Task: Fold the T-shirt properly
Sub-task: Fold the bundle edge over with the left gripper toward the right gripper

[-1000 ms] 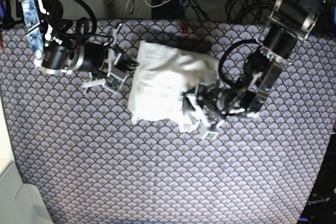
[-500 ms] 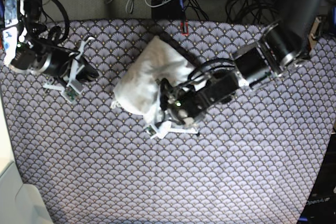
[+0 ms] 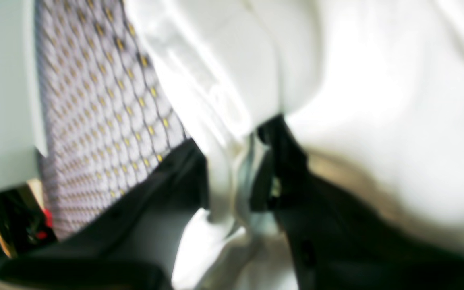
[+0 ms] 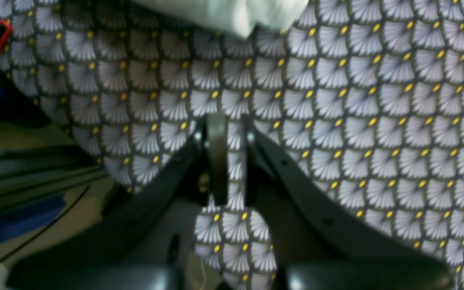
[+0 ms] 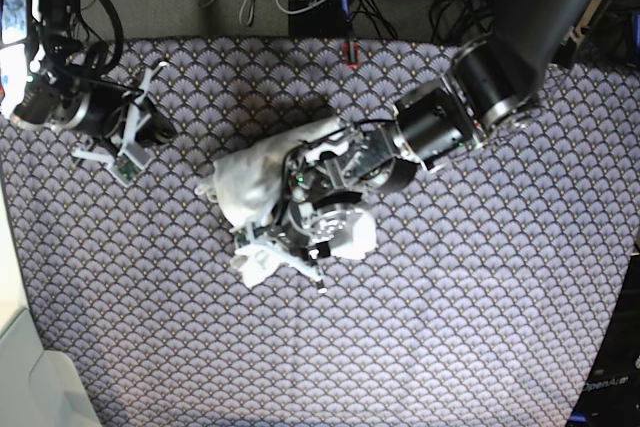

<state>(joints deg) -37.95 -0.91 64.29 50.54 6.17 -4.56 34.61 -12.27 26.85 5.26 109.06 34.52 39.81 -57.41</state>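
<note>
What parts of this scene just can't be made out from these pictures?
- T-shirt shape: base view, the left arm covers its middle, so the folds are hidden.
- T-shirt in the left wrist view: blurred and cut off by the edges.
- Right wrist view: only a corner of the T-shirt shows at the top edge.

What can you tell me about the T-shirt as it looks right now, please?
The T-shirt is plain white soft cloth, bunched into a rumpled heap, not flat, near the middle of the scallop-patterned cloth. The left claw is shut on a fold of it, the arm lying across it. The right claw is apart, holding nothing.
</note>
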